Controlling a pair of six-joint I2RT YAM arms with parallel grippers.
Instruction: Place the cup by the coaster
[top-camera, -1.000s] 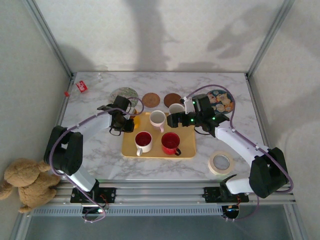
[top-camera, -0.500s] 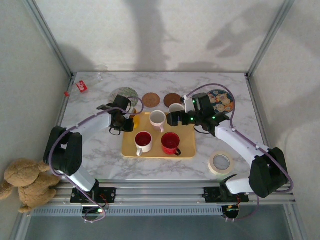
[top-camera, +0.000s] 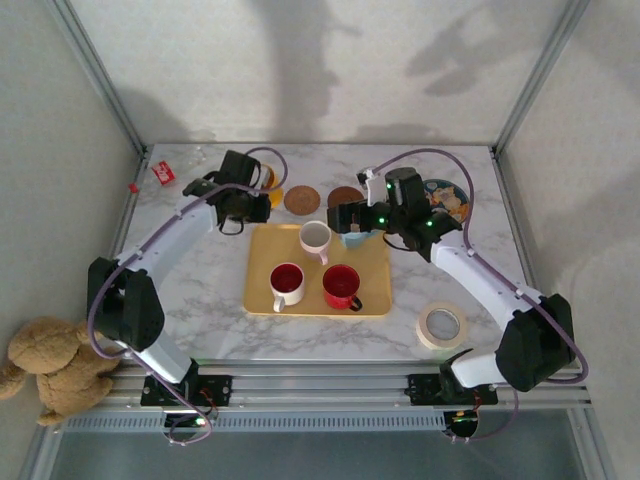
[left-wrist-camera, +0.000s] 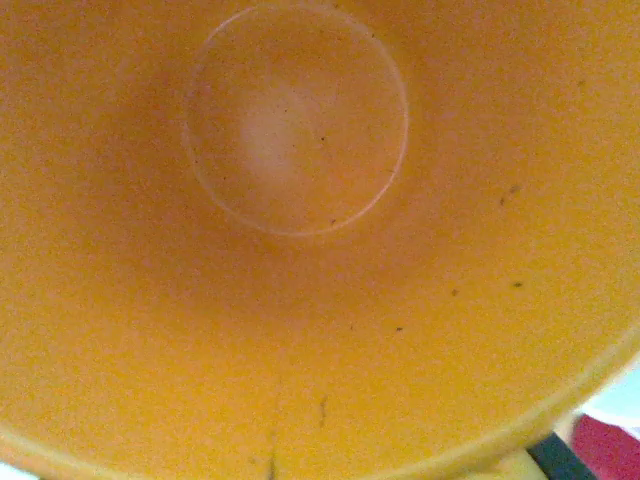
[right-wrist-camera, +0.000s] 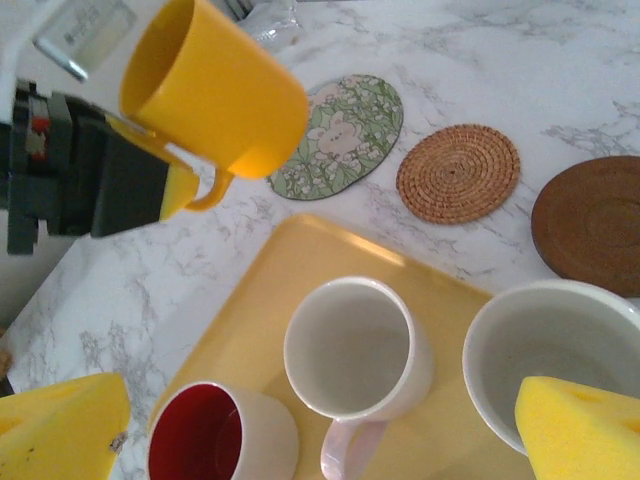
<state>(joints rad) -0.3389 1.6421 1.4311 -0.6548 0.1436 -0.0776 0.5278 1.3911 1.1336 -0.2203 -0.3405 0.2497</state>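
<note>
My left gripper (top-camera: 250, 195) is shut on a yellow cup (top-camera: 269, 180), which hangs tilted above the table at the back left. In the right wrist view the cup (right-wrist-camera: 215, 85) hangs just left of a floral coaster (right-wrist-camera: 345, 130), with the left gripper (right-wrist-camera: 185, 170) clamped at its handle side. The cup's yellow inside (left-wrist-camera: 300, 130) sits right before the left wrist camera. My right gripper (top-camera: 348, 218) stands open over the tray's far edge. Its yellow fingers (right-wrist-camera: 60, 425) spread wide well above the mugs with nothing between them.
A yellow tray (top-camera: 260, 300) holds the white mug (top-camera: 315, 237), a red-lined mug (top-camera: 286, 282), a red mug (top-camera: 341, 285) and a pale cup (right-wrist-camera: 545, 350). Behind it lie a woven coaster (top-camera: 301, 199), a brown coaster (top-camera: 345, 195) and a patterned one (top-camera: 445, 200). A tape roll (top-camera: 442, 325) lies right.
My left arm has lifted the yellow cup from the tray's back left corner and carried it back over the floral coaster. The right gripper has shifted slightly back, still open.
</note>
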